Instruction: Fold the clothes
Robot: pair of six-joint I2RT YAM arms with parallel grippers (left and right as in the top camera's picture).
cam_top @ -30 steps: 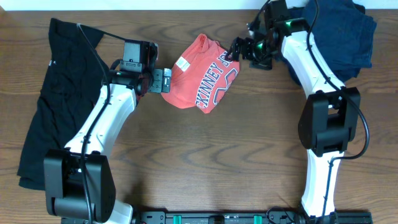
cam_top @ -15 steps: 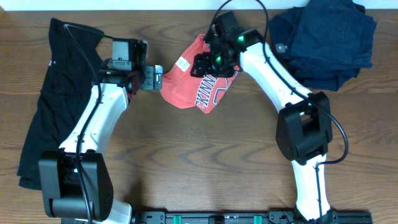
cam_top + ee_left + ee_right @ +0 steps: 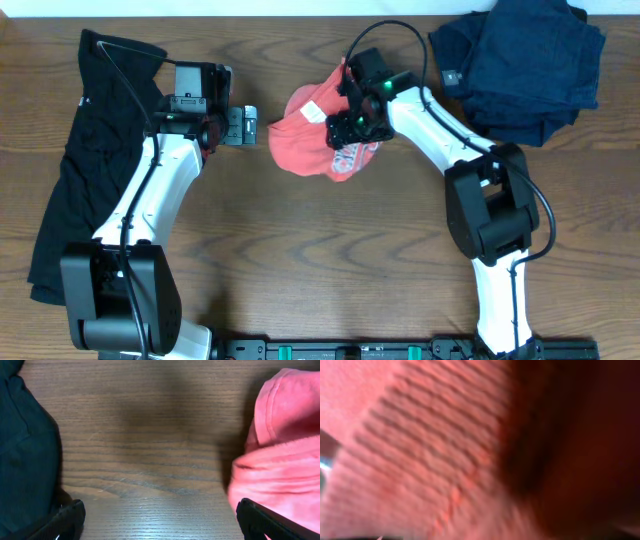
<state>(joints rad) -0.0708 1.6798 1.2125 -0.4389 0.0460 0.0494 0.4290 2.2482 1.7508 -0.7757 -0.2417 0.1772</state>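
Note:
A red shirt [image 3: 305, 140] lies bunched on the wooden table at top centre, its print mostly folded under. My right gripper [image 3: 352, 122] is pressed into the shirt's right side and holds a fold of it. Blurred red cloth [image 3: 420, 450] fills the right wrist view and hides the fingers. My left gripper [image 3: 245, 125] is open and empty, just left of the shirt and apart from it. In the left wrist view its fingers [image 3: 160, 525] spread over bare wood, with the red shirt [image 3: 280, 470] by the right finger.
A long black garment [image 3: 85, 150] lies along the table's left side and shows at the left of the left wrist view [image 3: 22, 450]. A pile of navy clothes [image 3: 525, 60] sits at the top right. Bare wood [image 3: 320, 260] fills the front.
My right gripper has swept left from the shirt's right edge onto it, folding the cloth over so the print is mostly hidden. My left gripper has drawn back slightly left.

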